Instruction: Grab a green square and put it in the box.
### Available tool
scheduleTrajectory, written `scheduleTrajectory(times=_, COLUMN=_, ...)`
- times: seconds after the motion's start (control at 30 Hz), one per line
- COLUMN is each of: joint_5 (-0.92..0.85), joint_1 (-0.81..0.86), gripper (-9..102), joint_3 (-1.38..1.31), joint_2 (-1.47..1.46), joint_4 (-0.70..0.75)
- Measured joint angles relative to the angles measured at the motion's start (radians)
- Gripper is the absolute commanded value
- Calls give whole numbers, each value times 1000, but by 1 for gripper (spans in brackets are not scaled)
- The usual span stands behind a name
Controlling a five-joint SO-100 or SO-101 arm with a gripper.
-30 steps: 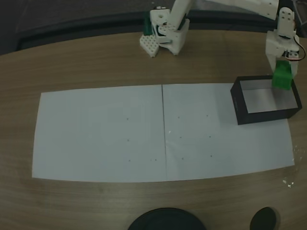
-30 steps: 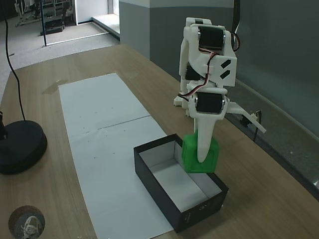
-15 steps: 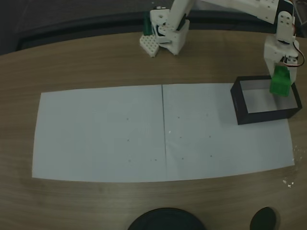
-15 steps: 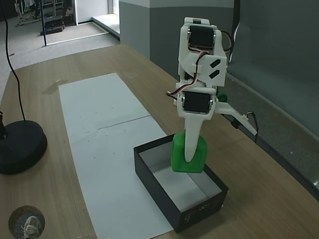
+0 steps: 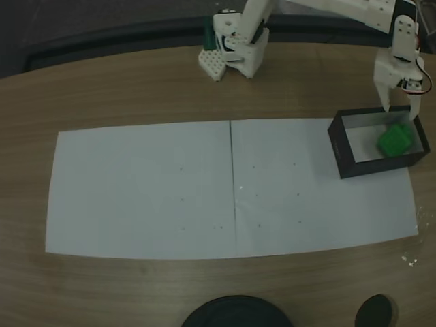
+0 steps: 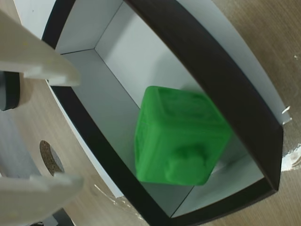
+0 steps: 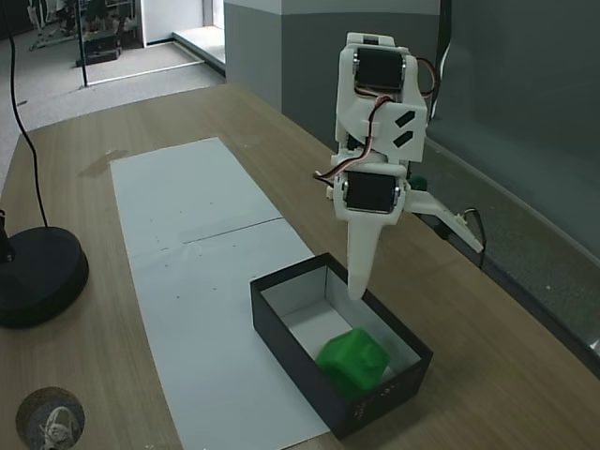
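Presently the cube (image 7: 352, 361) lies tilted inside the box (image 7: 281, 336), apart from the gripper (image 7: 394, 262), whose jaws stand spread and empty just above the far wall. The main risk is judged to be withdrawal: a fingertip (image 7: 356, 281) hanging close over the rim could catch that wall and drag or tip the light box on the paper (image 5: 150, 191). Lift straight up before swinging away.
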Motion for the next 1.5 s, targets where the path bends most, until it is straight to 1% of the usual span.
scheduleTrajectory(times=0.03, joint_5=0, joint_1=0, gripper=-1, joint_3=0, joint_2=12, joint_4=15)
scheduleTrajectory(times=0.1, joint_5=-21, joint_1=12, gripper=1, joint_3=0, joint_2=80, joint_4=61)
scheduleTrajectory(times=0.23, joint_5=-46, joint_1=98, gripper=0, joint_3=0, joint_2=341, joint_4=106)
scheduleTrajectory(times=0.37, joint_5=-32, joint_1=262, gripper=0, joint_3=0, joint_2=657, joint_4=147)
scheduleTrajectory(times=0.47, joint_5=23, joint_1=442, gripper=0, joint_3=8, joint_2=881, joint_4=202)
scheduleTrajectory(times=0.53, joint_5=48, joint_1=560, gripper=0, joint_3=63, joint_2=1034, joint_4=233)
scheduleTrajectory(times=0.67, joint_5=52, joint_1=713, gripper=0, joint_3=258, joint_2=1299, joint_4=245)
scheduleTrajectory(times=0.8, joint_5=23, joint_1=778, gripper=0, joint_3=502, joint_2=1572, joint_4=245)
scheduleTrajectory(times=0.9, joint_5=-17, joint_1=827, gripper=0, joint_3=684, joint_2=1764, joint_4=209)
scheduleTrajectory(times=1.0, joint_5=-8, joint_1=894, gripper=0, joint_3=841, joint_2=1927, joint_4=146)
scheduleTrajectory(times=1.1, joint_5=5, joint_1=911, gripper=0, joint_3=953, joint_2=2045, joint_4=80)
scheduleTrajectory(times=1.3, joint_5=15, joint_1=923, gripper=0, joint_3=1124, joint_2=2051, joint_4=-8)
scheduleTrajectory(times=1.5, joint_5=14, joint_1=930, gripper=0, joint_3=1439, joint_2=2051, joint_4=-133)
